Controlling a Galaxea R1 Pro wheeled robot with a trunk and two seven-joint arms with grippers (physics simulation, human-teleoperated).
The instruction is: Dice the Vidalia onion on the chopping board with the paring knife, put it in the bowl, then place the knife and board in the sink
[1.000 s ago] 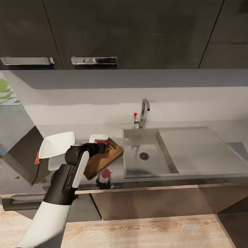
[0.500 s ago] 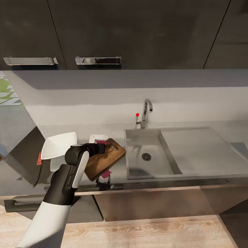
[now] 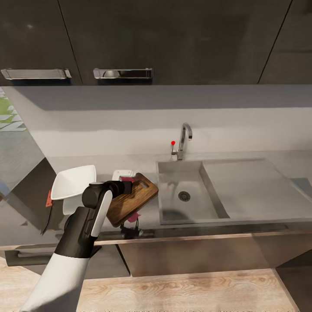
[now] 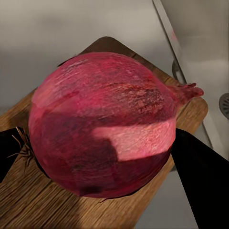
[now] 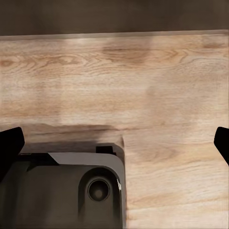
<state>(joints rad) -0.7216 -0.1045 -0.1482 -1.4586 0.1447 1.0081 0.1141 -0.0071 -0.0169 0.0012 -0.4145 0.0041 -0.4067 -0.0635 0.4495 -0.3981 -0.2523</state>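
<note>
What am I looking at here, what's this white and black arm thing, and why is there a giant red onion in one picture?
It is a simulated kitchen robot with two arms. The wide picture comes from a camera on its head, looking down at a grey countertop with a steel sink. The other two come from cameras by each gripper.

The left gripper is over a brown chopping board, beside a white bowl. Its camera sits close to the onion, so it looks huge. The dark fingers flank the onion, apparently gripping it over the board; whether it rests on the wood I cannot tell.

The right gripper hangs open, with the wood-plank floor under its camera.
</note>
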